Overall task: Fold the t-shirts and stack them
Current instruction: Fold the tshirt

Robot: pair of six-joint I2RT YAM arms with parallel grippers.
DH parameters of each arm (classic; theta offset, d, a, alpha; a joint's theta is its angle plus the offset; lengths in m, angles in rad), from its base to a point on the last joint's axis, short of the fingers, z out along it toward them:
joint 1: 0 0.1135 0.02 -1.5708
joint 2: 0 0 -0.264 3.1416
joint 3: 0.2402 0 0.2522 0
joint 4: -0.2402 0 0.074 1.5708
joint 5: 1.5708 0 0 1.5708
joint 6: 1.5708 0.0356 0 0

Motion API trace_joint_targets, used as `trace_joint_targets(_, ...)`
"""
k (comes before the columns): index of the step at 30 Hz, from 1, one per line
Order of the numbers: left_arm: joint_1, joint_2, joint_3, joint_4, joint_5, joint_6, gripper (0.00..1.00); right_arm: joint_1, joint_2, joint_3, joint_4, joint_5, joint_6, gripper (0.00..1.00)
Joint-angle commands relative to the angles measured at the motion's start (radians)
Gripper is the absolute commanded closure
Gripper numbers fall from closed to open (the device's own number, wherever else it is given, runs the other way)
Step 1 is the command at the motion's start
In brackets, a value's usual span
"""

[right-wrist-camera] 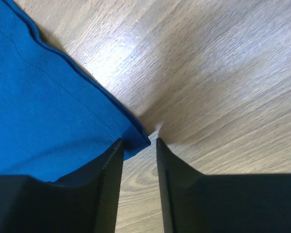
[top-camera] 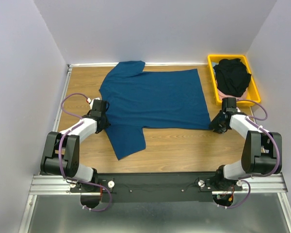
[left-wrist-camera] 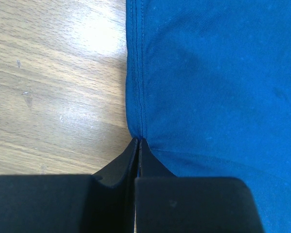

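The navy-blue t-shirt [top-camera: 155, 99] lies spread flat, back up, across the wooden table, with one sleeve toward the near left. My left gripper [top-camera: 103, 120] is at the shirt's left edge near the sleeve. In the left wrist view it [left-wrist-camera: 137, 141] is shut with the edge of the shirt [left-wrist-camera: 213, 82] pinched at its tips. My right gripper [top-camera: 217, 127] is at the shirt's near right corner. In the right wrist view it [right-wrist-camera: 138, 141] is open with the corner of the shirt [right-wrist-camera: 39, 107] between its fingers. A black t-shirt [top-camera: 233, 75] lies crumpled in the tray over a pale pink one [top-camera: 224, 92].
The yellow plastic tray [top-camera: 256, 92] stands at the back right, just beyond my right gripper. White walls close off the back and both sides. Bare wood [top-camera: 179, 145] runs between the shirt and the arm bases.
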Motion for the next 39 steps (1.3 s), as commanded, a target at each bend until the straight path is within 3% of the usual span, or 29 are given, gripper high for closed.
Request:
trace_joint_targets(1,0.004,-0.012,-0.02,-0.05,-0.019,0.016,0.97,-0.005,0.021,-0.035,0.006,0.013,0.011,0.65)
trace_joint_targets(5,0.015,-0.032,-0.007,-0.093,-0.027,0.03,1.0,-0.016,-0.01,-0.031,-0.007,0.005,-0.006,0.94)
trace_joint_targets(7,0.021,-0.049,0.0,-0.126,-0.047,0.014,1.0,-0.021,-0.016,-0.026,-0.045,0.004,-0.024,0.99)
trace_joint_targets(12,0.033,-0.133,0.0,-0.152,-0.024,-0.024,1.0,-0.036,-0.053,-0.026,-0.121,0.013,-0.055,0.99)
trace_joint_targets(27,0.124,-0.162,0.117,-0.277,0.044,-0.012,1.0,-0.051,-0.087,0.124,-0.259,0.034,-0.139,0.99)
trace_joint_targets(39,0.127,-0.064,0.241,-0.268,0.013,0.023,1.0,-0.05,0.04,0.328,-0.277,-0.046,-0.235,0.99)
